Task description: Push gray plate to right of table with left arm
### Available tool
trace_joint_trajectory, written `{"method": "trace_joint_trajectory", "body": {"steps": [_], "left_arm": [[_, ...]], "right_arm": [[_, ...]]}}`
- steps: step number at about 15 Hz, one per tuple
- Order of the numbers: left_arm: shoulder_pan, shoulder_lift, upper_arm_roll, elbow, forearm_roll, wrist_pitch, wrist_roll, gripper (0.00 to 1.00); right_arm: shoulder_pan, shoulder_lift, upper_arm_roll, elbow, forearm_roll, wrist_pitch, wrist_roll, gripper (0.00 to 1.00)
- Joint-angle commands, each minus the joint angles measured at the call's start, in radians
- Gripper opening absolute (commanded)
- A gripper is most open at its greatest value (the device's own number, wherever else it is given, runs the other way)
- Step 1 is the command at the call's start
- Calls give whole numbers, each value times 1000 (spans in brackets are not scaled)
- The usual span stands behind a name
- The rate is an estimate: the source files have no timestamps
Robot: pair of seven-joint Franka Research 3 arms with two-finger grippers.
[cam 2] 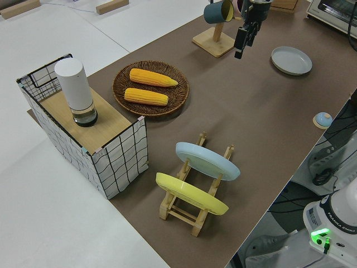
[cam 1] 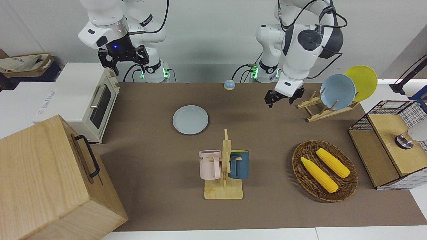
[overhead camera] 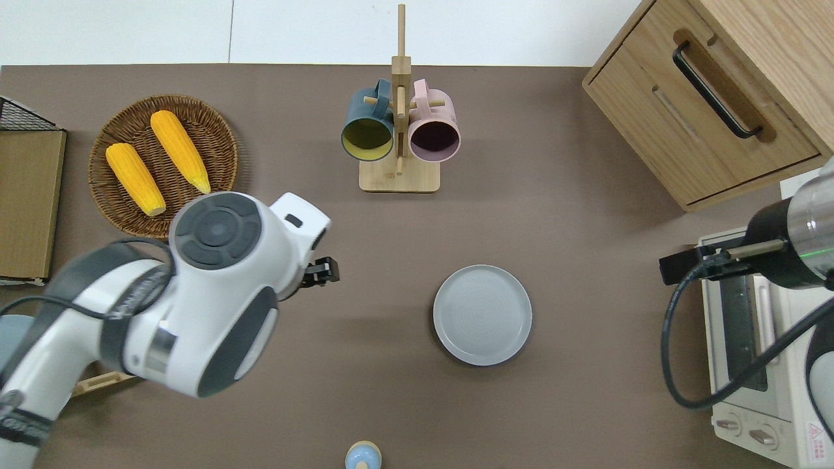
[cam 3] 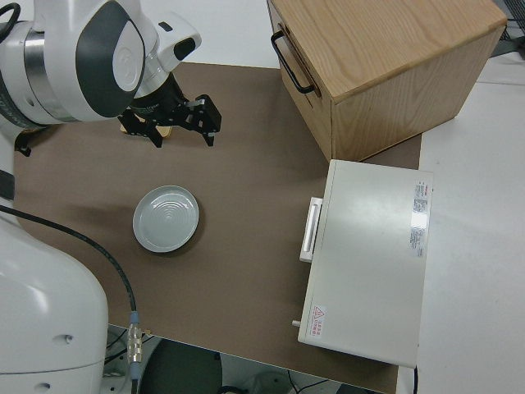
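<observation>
A matte brown surface with white edges fills my screens, seen from the front, above and both ends. The gray plate lies flat on it, alone on bare brown, toward the right arm's end of the middle. It is nearer to the robots than the wooden mug rack, which holds a dark blue mug and a pink mug. A white toaster oven and a wooden drawer cabinet stand at the right arm's end.

My left gripper hangs in the air, well apart from the plate and touching nothing. From overhead its black jaws show over bare brown, between the plate and the wicker basket with two corn cobs. The jaws stand apart and hold nothing.

A wooden plate rack at the left arm's end carries a light-blue plate and a yellow plate.

The right arm is parked; its right gripper has its jaws apart.
</observation>
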Motion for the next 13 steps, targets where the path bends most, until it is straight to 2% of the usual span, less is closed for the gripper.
{"method": "trace_joint_trajectory", "body": {"steps": [1,4,10,13], "left_arm": [[66,13,-7,159,-37,-152,142,1000],[96,17,-4,216,-103,-189,156,1000],[101,24,-10,266,-95,-251,292,1000],[100,24,-10,266,-69,-251,314,1000]], "right_arm": [[-19,-3,14,9,4,-13,13,983],[-19,-3,14,9,6,-13,13,983],[-19,-3,14,9,6,-13,13,983],[-19,-3,14,9,6,-13,13,983]]}}
